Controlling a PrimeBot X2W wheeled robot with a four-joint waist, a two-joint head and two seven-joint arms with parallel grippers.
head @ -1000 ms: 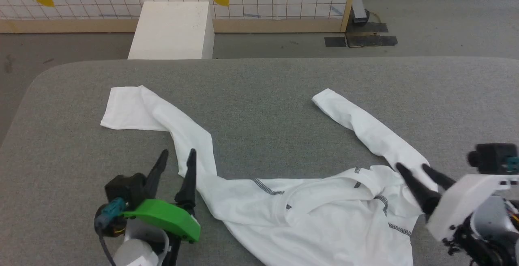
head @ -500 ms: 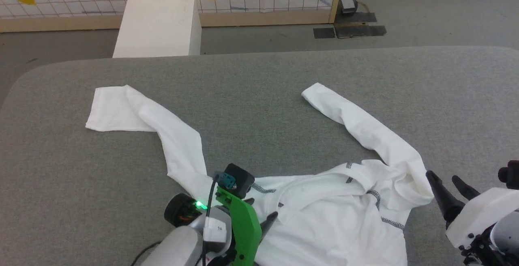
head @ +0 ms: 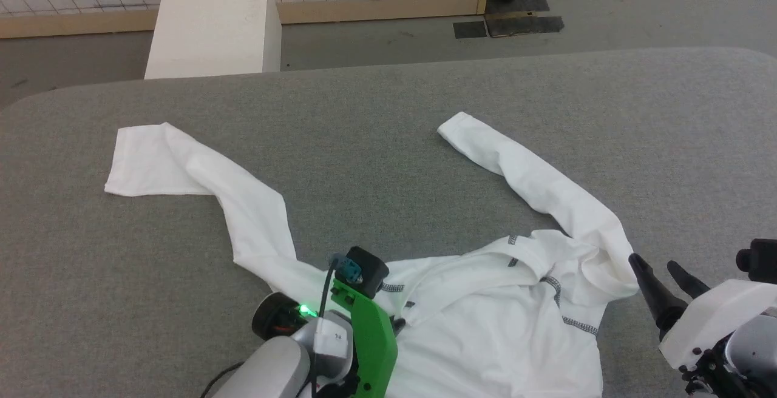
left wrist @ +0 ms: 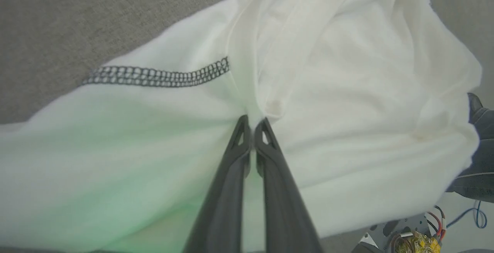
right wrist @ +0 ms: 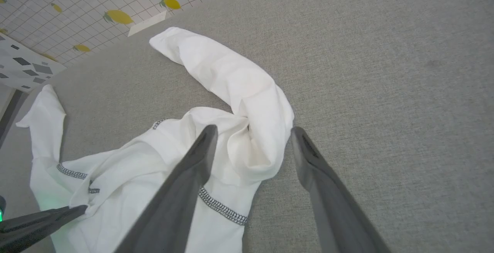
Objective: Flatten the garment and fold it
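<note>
Support surface: a table [head: 388,101] covered in grey woven fabric, far corners rounded. One item lies directly on it, the garment [head: 485,331], white, with its body crumpled at the near edge and dark zigzag seams showing. The left sleeve [head: 243,204] runs toward the far left and bends there, cuff flat. The right sleeve [head: 534,185] runs up toward the table's middle. The two cuffs lie well apart.

Left hand [left wrist: 252,122] low at centre, pale forearm angled in from the bottom edge, dark fingers pinched together on a fold of the garment [left wrist: 347,91], right hand [head: 654,263] at lower right, fingers spread apart, pointing up-left
</note>
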